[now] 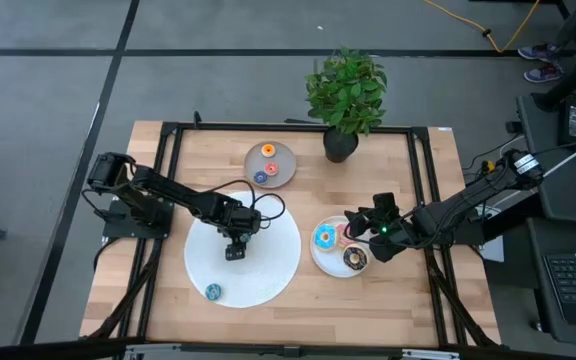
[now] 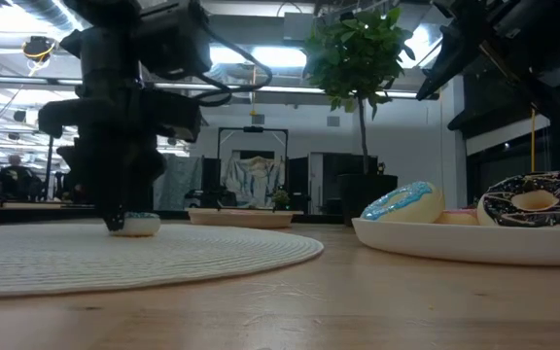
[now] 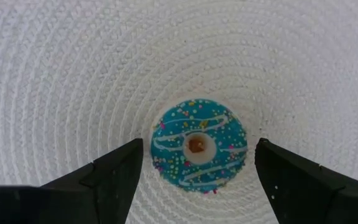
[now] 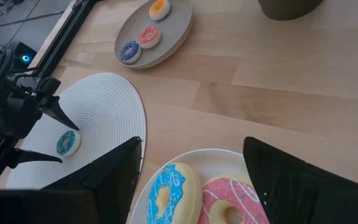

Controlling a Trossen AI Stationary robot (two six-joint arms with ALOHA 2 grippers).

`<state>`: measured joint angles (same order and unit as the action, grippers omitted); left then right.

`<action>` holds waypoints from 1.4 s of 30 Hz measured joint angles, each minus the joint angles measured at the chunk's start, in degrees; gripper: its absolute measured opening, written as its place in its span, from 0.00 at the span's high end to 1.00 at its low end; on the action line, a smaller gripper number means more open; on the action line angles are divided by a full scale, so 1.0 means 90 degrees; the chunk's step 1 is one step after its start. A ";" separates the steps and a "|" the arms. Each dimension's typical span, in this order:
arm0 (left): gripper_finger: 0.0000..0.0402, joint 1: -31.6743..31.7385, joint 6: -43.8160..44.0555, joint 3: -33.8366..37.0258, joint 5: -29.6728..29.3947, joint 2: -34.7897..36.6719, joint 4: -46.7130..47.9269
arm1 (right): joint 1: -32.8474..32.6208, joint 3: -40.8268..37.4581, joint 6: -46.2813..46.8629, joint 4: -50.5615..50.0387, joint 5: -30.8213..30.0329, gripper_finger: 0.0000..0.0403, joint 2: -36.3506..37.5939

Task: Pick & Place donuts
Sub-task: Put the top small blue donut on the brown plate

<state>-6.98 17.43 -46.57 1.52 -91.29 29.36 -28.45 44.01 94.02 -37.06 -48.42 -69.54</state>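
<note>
A small teal donut [image 3: 199, 152] lies flat on the large white woven disc [image 1: 268, 262]. My left gripper [image 3: 199, 143] is open over the disc; in the left wrist view its fingers stand on either side of the donut, apart from it. In the high view another teal donut lies well nearer the table's near edge than the left gripper [image 1: 234, 252]. My right gripper [image 4: 191, 142] is open above a white plate [image 1: 320, 262] that holds a blue donut [image 1: 324, 238], a pink donut [image 4: 232, 202] and a chocolate-brown donut [image 1: 355, 260].
A grey plate [image 1: 280, 178] toward the far edge holds tiny orange [image 1: 268, 150], red-pink [image 1: 270, 167] and dark blue [image 1: 260, 178] donuts. A potted plant [image 1: 346, 95] stands at the far edge. Bare wood lies between the disc and the grey plate. A black frame borders the table.
</note>
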 joint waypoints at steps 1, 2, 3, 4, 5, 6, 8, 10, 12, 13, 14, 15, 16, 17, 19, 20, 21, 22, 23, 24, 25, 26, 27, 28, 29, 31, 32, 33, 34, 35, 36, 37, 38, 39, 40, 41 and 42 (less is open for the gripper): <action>0.26 0.0000 -0.0002 0.0000 0.0000 0.0008 0.0006 | 0.0000 0.0000 0.0000 -0.0002 0.0000 0.30 0.0000; 0.26 0.0000 -0.0002 0.0000 -0.0003 0.0011 0.0000 | 0.0000 0.0000 0.0000 -0.0002 -0.0002 0.30 0.0000; 0.26 0.0000 -0.0002 0.0000 -0.0007 0.0011 -0.0004 | 0.0000 0.0000 0.0000 -0.0002 0.0000 0.30 0.0000; 0.26 0.0000 -0.0002 0.0000 -0.0020 0.0011 -0.0008 | 0.0000 0.0000 0.0000 -0.0002 -0.0002 0.30 0.0000; 0.26 0.0000 -0.0002 0.0000 -0.0047 0.0011 -0.0033 | 0.0000 0.0000 0.0000 -0.0002 -0.0002 0.30 0.0000; 0.26 0.0002 -0.0004 0.0000 -0.0057 0.0011 -0.0082 | 0.0000 0.0000 0.0000 -0.0005 -0.0001 0.30 0.0000; 0.27 0.0002 -0.0006 0.0000 -0.0099 0.0013 -0.0141 | 0.0013 0.0000 -0.0002 -0.0005 0.0000 0.30 0.0000; 0.29 0.0002 -0.0008 0.0000 -0.0118 0.0013 -0.0147 | 0.0015 0.0000 -0.0001 -0.0005 -0.0002 0.30 0.0000; 0.31 0.0002 -0.0017 0.0000 -0.0126 0.0016 -0.0147 | 0.0015 0.0000 -0.0002 -0.0005 -0.0002 0.30 0.0000; 0.31 0.0002 -0.0017 0.0000 -0.0128 0.0016 -0.0145 | 0.0015 0.0000 -0.0002 -0.0005 -0.0002 0.30 0.0000; 0.32 0.0002 -0.0016 0.0000 -0.0129 0.0016 -0.0145 | 0.0015 0.0000 -0.0002 -0.0007 -0.0001 0.30 0.0000; 0.33 0.0002 -0.0020 0.0000 -0.0129 0.0016 -0.0145 | 0.0015 0.0000 -0.0002 -0.0012 -0.0002 0.30 0.0000; 0.34 0.0002 -0.0024 0.0000 -0.0133 0.0016 -0.0145 | 0.0015 0.0000 -0.0002 -0.0012 -0.0002 0.30 0.0000; 0.35 0.0002 -0.0038 0.0000 -0.0136 0.0016 -0.0146 | 0.0015 0.0000 -0.0002 -0.0014 -0.0002 0.30 0.0000; 0.37 0.0002 -0.0038 0.0000 -0.0136 0.0008 -0.0144 | 0.0015 0.0000 -0.0002 -0.0013 -0.0002 0.30 0.0000; 0.37 0.0002 -0.0036 0.0000 -0.0136 0.0008 -0.0140 | 0.0015 0.0000 -0.0002 -0.0014 -0.0002 0.30 0.0000; 0.38 0.0002 -0.0031 0.0000 -0.0132 0.0008 -0.0145 | 0.0015 0.0000 -0.0002 -0.0014 -0.0002 0.30 0.0000; 0.39 0.0002 -0.0024 0.0000 -0.0121 0.0008 -0.0150 | 0.0015 0.0000 -0.0002 -0.0012 -0.0002 0.30 0.0000; 0.40 0.0002 -0.0022 0.0000 -0.0117 0.0008 -0.0150 | 0.0015 0.0000 -0.0002 -0.0012 -0.0002 0.30 0.0000; 0.40 0.0002 -0.0006 0.0000 -0.0142 0.0008 -0.0147 | 0.0015 0.0000 -0.0002 -0.0012 -0.0002 0.30 0.0000; 0.41 0.0002 0.0029 0.0000 -0.0178 0.0006 -0.0140 | 0.0015 0.0000 -0.0002 -0.0012 -0.0002 0.30 0.0000; 0.42 0.0002 0.0065 -0.0001 -0.0202 0.0006 -0.0136 | 0.0015 0.0000 -0.0002 -0.0012 -0.0002 0.30 0.0000; 0.43 0.0002 0.0080 -0.0002 -0.0209 0.0006 -0.0135 | 0.0015 0.0000 -0.0002 -0.0012 -0.0002 0.30 0.0000; 0.44 0.0006 0.0089 -0.0002 -0.0209 0.0007 -0.0135 | 0.0015 0.0000 -0.0002 -0.0012 -0.0002 0.30 0.0000; 0.44 0.0007 0.0095 -0.0003 -0.0209 0.0011 -0.0130 | 0.0015 0.0000 -0.0002 -0.0012 -0.0002 0.30 0.0000; 0.45 0.0005 0.0110 -0.0005 -0.0212 0.0016 -0.0125 | 0.0015 0.0000 -0.0002 -0.0011 -0.0002 0.30 0.0000; 0.46 0.0018 0.0143 -0.0005 -0.0223 0.0016 -0.0126 | 0.0015 0.0000 -0.0002 -0.0012 -0.0002 0.30 0.0000; 0.46 0.0043 0.0169 -0.0005 -0.0215 0.0017 -0.0125 | 0.0015 0.0000 -0.0002 -0.0011 -0.0002 0.30 0.0000; 0.46 0.0071 0.0213 -0.0005 -0.0209 0.0032 -0.0121 | 0.0015 0.0000 -0.0002 -0.0010 -0.0002 0.30 0.0000; 0.47 0.0103 0.0248 -0.0005 -0.0209 0.0056 -0.0101 | 0.0015 0.0000 -0.0002 -0.0010 -0.0002 0.30 0.0000; 0.47 0.0140 0.0259 -0.0009 -0.0209 0.0069 -0.0108 | 0.0015 0.0000 -0.0002 -0.0010 -0.0002 0.30 0.0000; 0.47 0.0182 0.0262 -0.0012 -0.0208 0.0069 -0.0129 | 0.0015 0.0000 -0.0002 -0.0010 -0.0002 0.30 0.0000; 0.47 0.0228 0.0263 -0.0012 -0.0203 0.0078 -0.0115 | 0.0016 0.0000 -0.0002 -0.0010 -0.0002 0.30 0.0000; 0.47 0.0276 0.0263 -0.0012 -0.0192 0.0101 -0.0096 | 0.0017 0.0000 -0.0002 -0.0010 -0.0003 0.30 0.0000; 0.47 0.0335 0.0265 -0.0018 -0.0185 0.0130 -0.0102 | 0.0017 0.0000 -0.0002 -0.0010 -0.0004 0.30 0.0000; 0.47 0.0396 0.0261 -0.0039 -0.0189 0.0157 -0.0094 | 0.0017 0.0000 -0.0002 -0.0010 -0.0005 0.30 0.0000; 0.47 0.0460 0.0230 -0.0066 -0.0189 0.0191 -0.0091 | 0.0017 0.0000 -0.0002 -0.0010 -0.0005 0.30 0.0000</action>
<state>-2.85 19.50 -47.16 -0.19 -89.57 28.53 -28.29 44.01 94.00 -37.15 -48.47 -69.54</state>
